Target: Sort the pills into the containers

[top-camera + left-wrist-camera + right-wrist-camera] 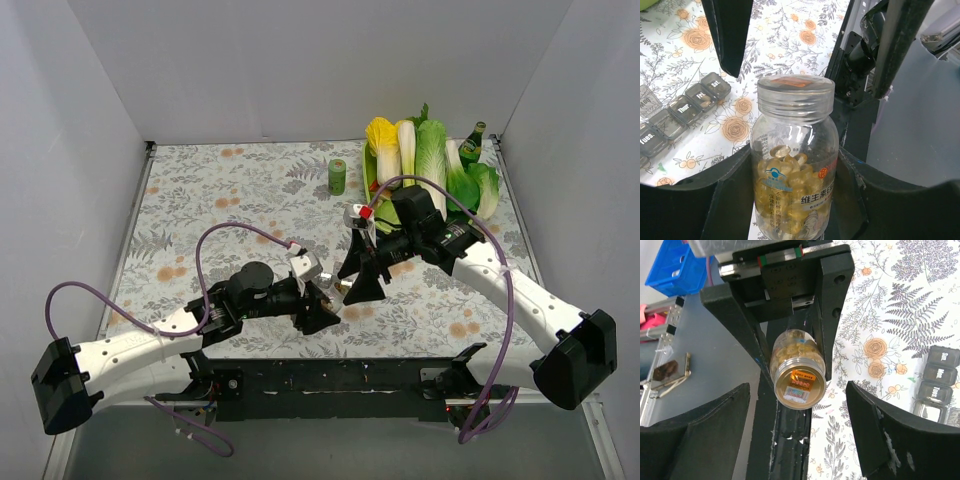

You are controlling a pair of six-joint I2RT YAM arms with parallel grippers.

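Observation:
My left gripper (318, 300) is shut on a clear pill bottle (326, 281) full of yellow capsules, its clear cap on. In the left wrist view the bottle (792, 125) stands between my left gripper's (795, 162) fingers. My right gripper (362, 285) is open and faces the bottle's cap, a short gap from it. In the right wrist view the bottle (797, 367) lies between and beyond the right gripper's (797, 435) spread fingers. The containers, a grey strip of day-labelled compartments (685, 107), lie on the table beside the bottle and also show in the right wrist view (940, 380). In the top view they are hidden.
A small green cylinder (337, 177) stands at the back middle. A green tray of vegetables (430, 165) and a green bottle (472, 145) are at the back right. The black base rail (330, 380) runs along the near edge. White walls enclose the table.

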